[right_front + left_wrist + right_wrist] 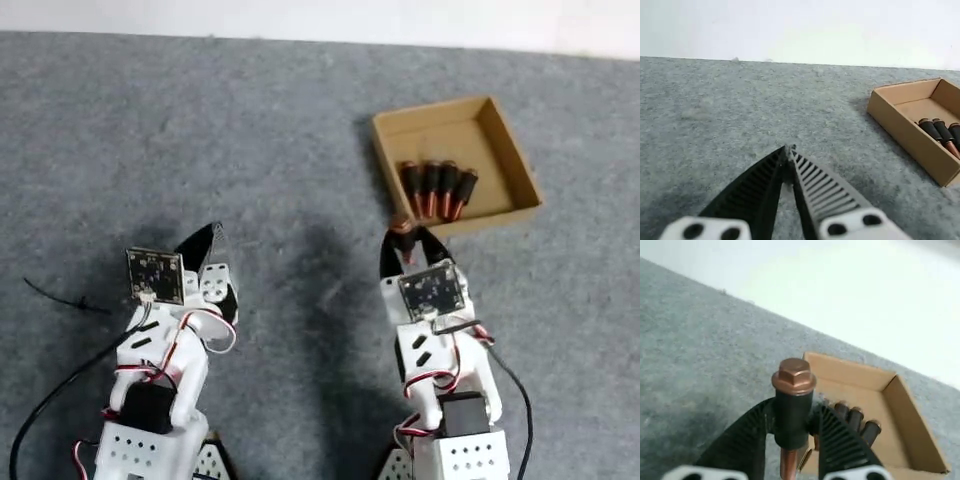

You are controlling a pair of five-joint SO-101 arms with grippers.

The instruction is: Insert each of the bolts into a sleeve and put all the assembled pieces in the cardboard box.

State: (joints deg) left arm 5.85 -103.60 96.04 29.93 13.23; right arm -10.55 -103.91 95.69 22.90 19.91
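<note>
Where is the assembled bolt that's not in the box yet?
In the high view the bolt is clamped in the right gripper, just short of the box, near the four pieces inside.

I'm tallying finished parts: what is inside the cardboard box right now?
Four assembled pieces lie side by side inside the cardboard box, toward the wall nearest the arms. Whatever lies beneath them is covered and cannot be seen.

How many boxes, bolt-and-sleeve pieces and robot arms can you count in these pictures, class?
Boxes: 1
Bolt-and-sleeve pieces: 5 (4 lying in the box, 1 held in the right gripper)
Robot arms: 2
Total: 8
</note>
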